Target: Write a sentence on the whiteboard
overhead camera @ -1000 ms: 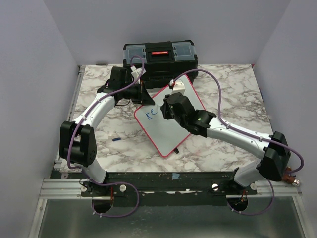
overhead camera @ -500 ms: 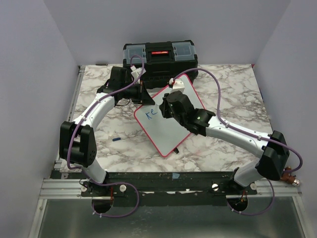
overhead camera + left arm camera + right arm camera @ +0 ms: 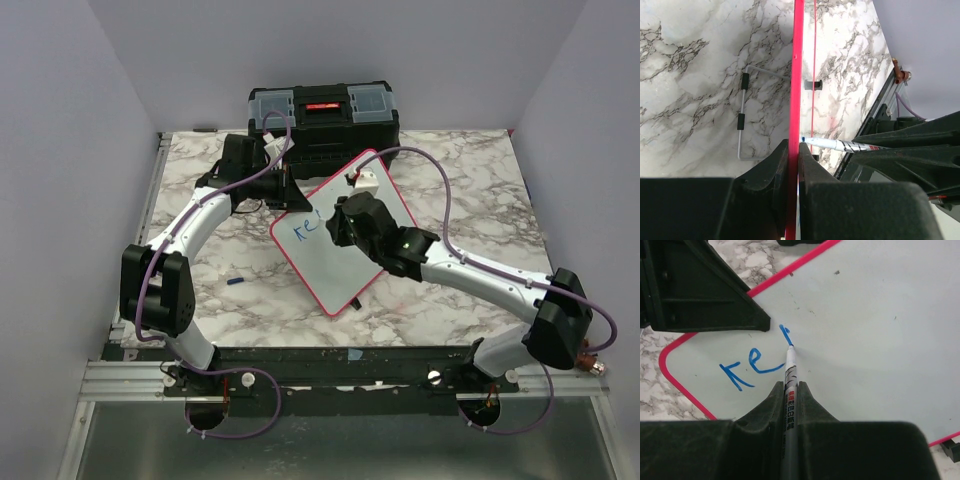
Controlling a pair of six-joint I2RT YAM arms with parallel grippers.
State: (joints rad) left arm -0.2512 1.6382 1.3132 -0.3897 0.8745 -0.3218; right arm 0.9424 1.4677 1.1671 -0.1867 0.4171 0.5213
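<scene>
Top view: whiteboard (image 3: 335,262) sits skewed on the bench (image 3: 460,190), in front of the black toolbox (image 3: 323,115). My left pincer (image 3: 290,196) is clamped on the board's upper-left edge; my right pincer (image 3: 336,222) is over the board's top half. The sentence (image 3: 305,229) is just a few blue strokes near the left corner. Small blue item (image 3: 235,282) lies on the bench left of the board. Left wrist: board seen edge-on, red rim pinched between both fingers, marker (image 3: 840,145) tip touching the face just beside them. Right wrist: pincer squeezed on the marker barrel, tip touching the board at the foot of a short stroke right of "ke".
</scene>
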